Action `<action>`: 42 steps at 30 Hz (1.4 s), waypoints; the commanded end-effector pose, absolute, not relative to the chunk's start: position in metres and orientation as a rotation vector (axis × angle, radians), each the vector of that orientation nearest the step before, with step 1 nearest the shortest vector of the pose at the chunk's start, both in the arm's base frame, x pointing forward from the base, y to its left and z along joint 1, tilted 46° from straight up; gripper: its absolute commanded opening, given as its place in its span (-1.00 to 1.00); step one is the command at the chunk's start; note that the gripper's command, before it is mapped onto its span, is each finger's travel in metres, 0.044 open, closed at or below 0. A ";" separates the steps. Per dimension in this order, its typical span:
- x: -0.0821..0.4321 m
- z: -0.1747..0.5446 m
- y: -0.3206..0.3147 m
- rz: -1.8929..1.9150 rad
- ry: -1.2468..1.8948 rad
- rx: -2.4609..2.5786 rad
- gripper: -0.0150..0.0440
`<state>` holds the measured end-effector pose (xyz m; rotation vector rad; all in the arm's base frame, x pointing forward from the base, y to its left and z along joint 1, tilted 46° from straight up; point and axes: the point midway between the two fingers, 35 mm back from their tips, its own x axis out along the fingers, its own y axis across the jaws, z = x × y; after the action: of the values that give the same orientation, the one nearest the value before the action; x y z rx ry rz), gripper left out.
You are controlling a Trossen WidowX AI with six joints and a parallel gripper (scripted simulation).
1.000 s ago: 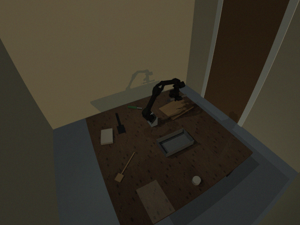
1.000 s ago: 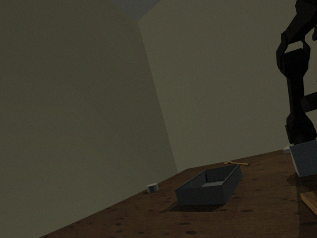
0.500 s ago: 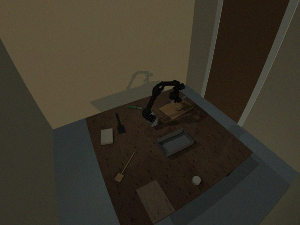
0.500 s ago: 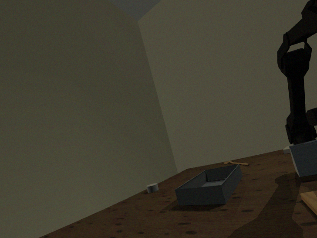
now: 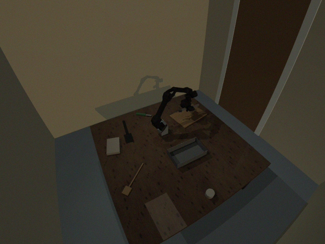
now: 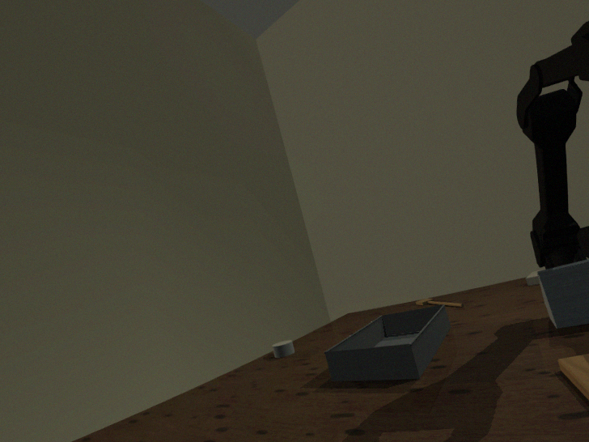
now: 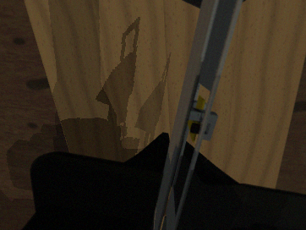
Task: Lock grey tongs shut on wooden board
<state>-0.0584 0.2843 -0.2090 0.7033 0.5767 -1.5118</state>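
Note:
The grey tongs [image 5: 197, 105] [image 7: 195, 63] are held across my gripper [image 5: 189, 108] [image 7: 177, 141], which points down and is shut on them. Their two arms are close together and nearly parallel in the wrist view. A small grey and yellow part shows beside the arms. The tongs look roughly level over the wooden board [image 5: 183, 123] [image 6: 575, 373] [image 7: 80, 84], and shadows fall on the board apart from them. The exact height is hard to tell. The roasting tin [image 5: 187, 160] [image 6: 370, 363] stands empty. Gripper and tongs are outside the exterior view.
A green-handled tool [image 5: 140, 114] lies behind the arm base. A black spatula [image 5: 128, 137] and a white block [image 5: 113, 146] are at the left. A wooden tool [image 5: 127, 190] [image 6: 444, 303], a pale sheet [image 5: 165, 215] and a white cylinder [image 5: 210, 193] [image 6: 283, 349] are farther off.

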 end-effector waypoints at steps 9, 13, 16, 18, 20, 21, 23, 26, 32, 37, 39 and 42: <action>-0.059 -0.222 0.268 -1.518 0.574 0.706 -1.00; -0.058 -0.226 0.263 -1.518 0.574 0.706 -1.00; -0.058 -0.228 0.260 -1.518 0.574 0.706 -1.00; -0.058 -0.228 0.259 -1.518 0.574 0.706 -1.00; -0.058 -0.228 0.259 -1.518 0.574 0.706 -1.00; -0.058 -0.228 0.259 -1.518 0.574 0.706 -1.00; -0.058 -0.227 0.260 -1.512 0.575 0.701 -0.82; -0.058 -0.227 0.260 -1.512 0.575 0.701 -0.56; -0.058 -0.227 0.260 -1.512 0.575 0.701 -0.02; -0.058 -0.227 0.260 -1.512 0.575 0.701 0.42; -0.058 -0.227 0.260 -1.512 0.575 0.701 0.60; -0.058 -0.227 0.260 -1.512 0.575 0.701 0.87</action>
<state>-0.0576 0.2600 -0.2274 0.7013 0.5743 -1.5121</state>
